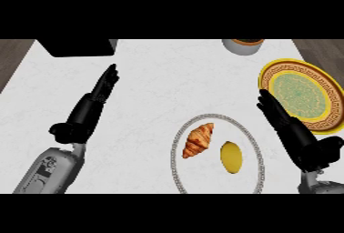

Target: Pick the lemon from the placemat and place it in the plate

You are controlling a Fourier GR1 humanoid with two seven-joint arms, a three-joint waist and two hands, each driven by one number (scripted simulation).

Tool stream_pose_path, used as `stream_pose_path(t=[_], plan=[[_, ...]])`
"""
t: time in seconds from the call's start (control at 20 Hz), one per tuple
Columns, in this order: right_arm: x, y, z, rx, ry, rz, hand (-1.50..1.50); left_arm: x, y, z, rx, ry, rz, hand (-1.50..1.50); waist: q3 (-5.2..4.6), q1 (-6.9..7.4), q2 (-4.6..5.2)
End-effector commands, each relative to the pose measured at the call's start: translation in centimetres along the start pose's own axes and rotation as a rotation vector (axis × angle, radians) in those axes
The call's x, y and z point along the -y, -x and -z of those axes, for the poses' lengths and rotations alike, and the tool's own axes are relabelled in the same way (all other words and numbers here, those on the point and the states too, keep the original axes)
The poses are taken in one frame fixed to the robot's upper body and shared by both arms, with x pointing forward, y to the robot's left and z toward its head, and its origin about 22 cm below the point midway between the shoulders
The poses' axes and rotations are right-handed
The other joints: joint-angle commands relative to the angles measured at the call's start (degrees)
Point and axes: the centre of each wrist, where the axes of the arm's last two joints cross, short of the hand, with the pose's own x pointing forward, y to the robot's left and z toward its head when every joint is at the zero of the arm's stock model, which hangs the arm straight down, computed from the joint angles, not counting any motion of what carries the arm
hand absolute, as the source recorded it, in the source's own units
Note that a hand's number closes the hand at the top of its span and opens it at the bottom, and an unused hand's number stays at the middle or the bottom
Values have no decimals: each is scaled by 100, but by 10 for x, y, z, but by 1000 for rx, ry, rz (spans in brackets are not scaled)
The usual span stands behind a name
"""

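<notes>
Down in the lower middle of the frame, the yellow oval lemon sits on a round white placemat with a grey patterned rim, just right of a brown croissant and not touching it. Right hand is between that mat and the gold-rimmed plate with the green centre at the upper right, fingers straight and together, holding nothing. Left hand rests at the left on the white marble bench, fingers also straight, with a black box and a white cup along the top edge.
</notes>
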Motion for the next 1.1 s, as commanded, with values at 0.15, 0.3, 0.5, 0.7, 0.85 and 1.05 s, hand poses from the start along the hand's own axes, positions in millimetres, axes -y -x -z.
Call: stream_pose_path(t=[0.15, 0.3, 0.5, 0.7, 0.85, 1.05], plan=[[61, -48, 6, 251, 266, -43, 150, -9, 55, -47, -407, -142, -100, 0, 19, 230, 221], [115, -64, -25, 50, 318, -663, 150, -6, 73, -70, -521, -189, -150, 0, -156, 104, 308], [109, -5, -50, 213, 786, -328, -150, 4, 83, -92, -621, -210, -245, 0, 31, 78, 199], [89, 19, -65, 332, 750, -225, -150, 19, 72, -85, -638, -207, -240, 0, 19, 164, 199], [85, 27, -89, 299, 679, -301, -150, -8, 62, -97, -626, -202, -223, 0, 16, 187, 201], [90, -6, -98, 149, 532, -464, -150, 8, 69, -88, -629, -204, -249, 0, 5, 151, 203]])
